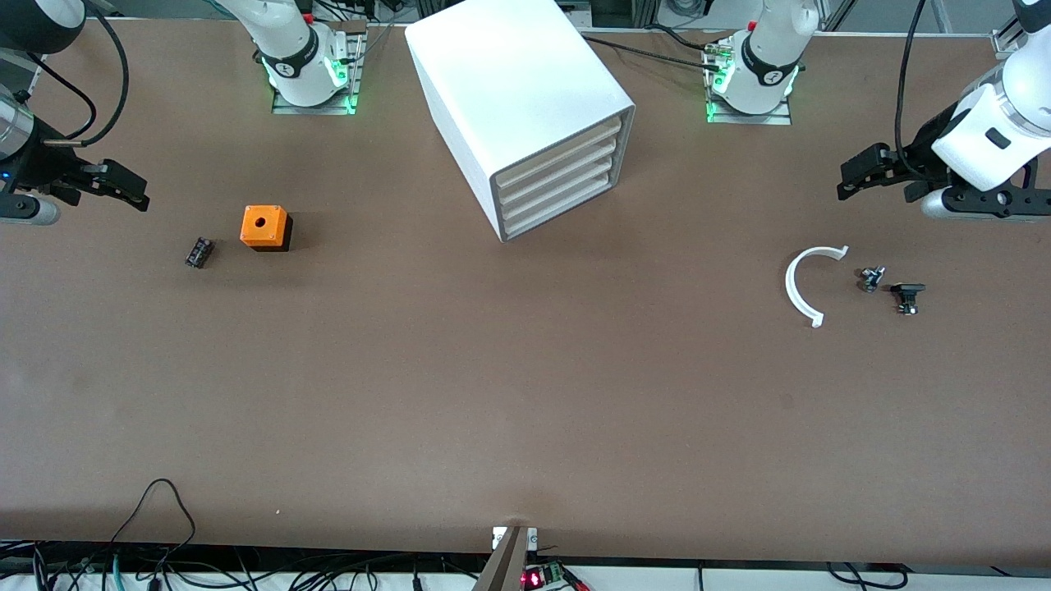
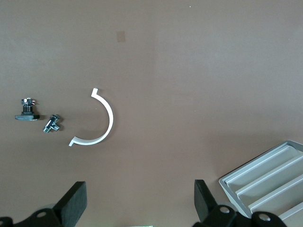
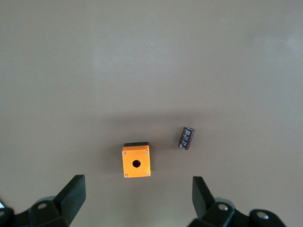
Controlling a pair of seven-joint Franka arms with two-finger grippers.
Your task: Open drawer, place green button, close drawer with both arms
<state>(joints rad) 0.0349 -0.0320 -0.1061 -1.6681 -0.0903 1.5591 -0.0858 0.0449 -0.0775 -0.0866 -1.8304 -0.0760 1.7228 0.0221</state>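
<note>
The white cabinet [image 1: 517,90] stands between the two arm bases, and its four cream-fronted drawers [image 1: 558,190] are all pushed in. The button [image 1: 907,297] [image 2: 27,109], a tiny dark part whose cap colour I cannot make out, lies on the table toward the left arm's end. My left gripper [image 1: 852,179] [image 2: 138,201] hangs open and empty over the table at that end, apart from the button. At the right arm's end, my right gripper [image 1: 135,193] [image 3: 137,196] hangs open over the table beside an orange cube [image 1: 264,227] [image 3: 136,161].
A white curved strip [image 1: 809,283] [image 2: 97,120] and a small grey metal part [image 1: 871,278] [image 2: 52,123] lie beside the button. A small dark cylinder [image 1: 199,252] [image 3: 186,137] lies next to the orange cube. Cables run along the table edge nearest the front camera.
</note>
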